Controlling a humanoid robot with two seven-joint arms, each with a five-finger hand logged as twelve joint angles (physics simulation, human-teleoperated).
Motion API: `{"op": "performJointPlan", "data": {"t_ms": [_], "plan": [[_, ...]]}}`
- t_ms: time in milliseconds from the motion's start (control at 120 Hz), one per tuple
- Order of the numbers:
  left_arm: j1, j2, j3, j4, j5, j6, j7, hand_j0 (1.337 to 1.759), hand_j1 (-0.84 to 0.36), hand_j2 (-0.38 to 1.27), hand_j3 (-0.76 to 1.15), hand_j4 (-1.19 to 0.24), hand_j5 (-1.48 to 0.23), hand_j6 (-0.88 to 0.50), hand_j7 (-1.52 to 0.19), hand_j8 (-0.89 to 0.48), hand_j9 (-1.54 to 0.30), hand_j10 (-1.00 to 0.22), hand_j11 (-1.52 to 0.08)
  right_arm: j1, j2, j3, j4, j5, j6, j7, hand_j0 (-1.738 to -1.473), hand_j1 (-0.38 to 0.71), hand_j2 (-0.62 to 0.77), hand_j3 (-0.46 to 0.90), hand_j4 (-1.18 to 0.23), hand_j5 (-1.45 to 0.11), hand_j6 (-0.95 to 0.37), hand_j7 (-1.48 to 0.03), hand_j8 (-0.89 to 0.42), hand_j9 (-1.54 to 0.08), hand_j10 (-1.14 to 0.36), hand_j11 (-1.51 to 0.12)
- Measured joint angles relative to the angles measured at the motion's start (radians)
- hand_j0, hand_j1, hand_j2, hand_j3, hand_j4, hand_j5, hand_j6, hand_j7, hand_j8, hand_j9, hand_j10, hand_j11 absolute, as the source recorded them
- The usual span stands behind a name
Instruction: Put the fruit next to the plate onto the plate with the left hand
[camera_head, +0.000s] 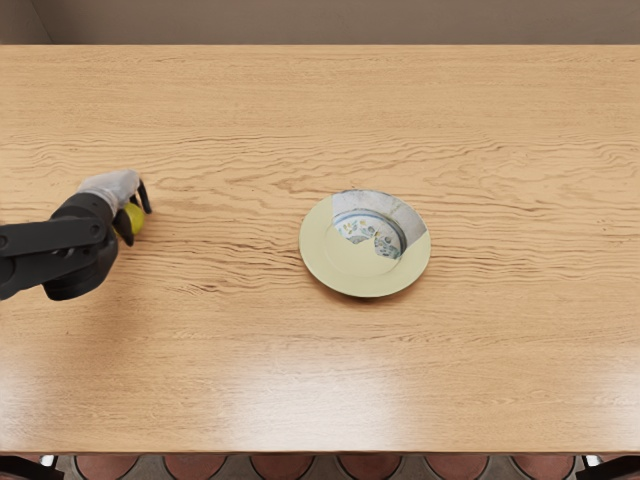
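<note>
**A:** Left hand (113, 192) status?

**B:** Curled round the fruit (136, 218), fingertips (146, 197) on either side. Looks gripped, tho can't tell if lifted off the wood yet.

**A:** Where abouts?

**B:** Close to table's (300, 380) left edge, abt halfway btwn front & back edges. Plate (340, 266) well apart, nr table's middle.

**A:** How to do this bit well?

**B:** Prob best to firm up the grip first, then lift straight up before any sideways travel. Carry low across twd the plate. Set down at its centre, not the rim. Ease fingers off slowly; round thing on a shallow plate, could roll.

**A:** Fruit's looks?

**B:** Small, round, yellow-green. Mostly hidden by palm & fingers, only one side on show. Lemon or lime maybe, too little visible to say.
</note>
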Motion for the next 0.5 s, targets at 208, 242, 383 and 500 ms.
{"op": "performJointPlan", "data": {"t_ms": [208,242,383,500], "plan": [[-0.004,-0.012,0.0,0.019,-0.006,0.027,0.0,1.652,-0.3,0.41,0.14,-0.73,-1.0,-0.45,-0.99,-0.41,-0.99,-0.58,-0.99,0.0,0.0,0.0,0.0,0.0,0.0,0.0,-1.658,-0.31,-0.01,0.0,-0.04,-0.05,-0.04,-0.05,-0.04,-0.05,-0.04,-0.05],[-0.01,-0.011,0.0,0.02,-0.007,0.029,0.0,1.652,-0.3,0.41,0.12,-0.73,-1.02,-0.44,-1.0,-0.4,-1.0,-0.57,-1.0,0.0,0.0,0.0,0.0,0.0,0.0,0.0,-1.658,-0.31,-0.01,0.0,-0.04,-0.05,-0.04,-0.05,-0.04,-0.05,-0.04,-0.05],[-0.032,-0.008,-0.004,0.02,-0.009,0.031,-0.001,1.651,-0.3,0.45,0.06,-0.75,-1.08,-0.42,-1.04,-0.38,-1.04,-0.55,-1.05,0.0,0.0,0.0,0.0,0.0,0.0,0.0,-1.658,-0.31,-0.01,0.0,-0.04,-0.05,-0.04,-0.05,-0.04,-0.05,-0.04,-0.05],[-0.062,-0.003,-0.006,0.018,-0.017,0.027,-0.001,1.649,-0.36,0.53,0.03,-0.77,-1.17,-0.35,-1.11,-0.32,-1.09,-0.5,-1.11,0.0,0.0,0.0,0.0,0.0,0.0,0.0,-1.658,-0.31,-0.01,0.0,-0.04,-0.05,-0.04,-0.05,-0.04,-0.05,-0.04,-0.05]]}}
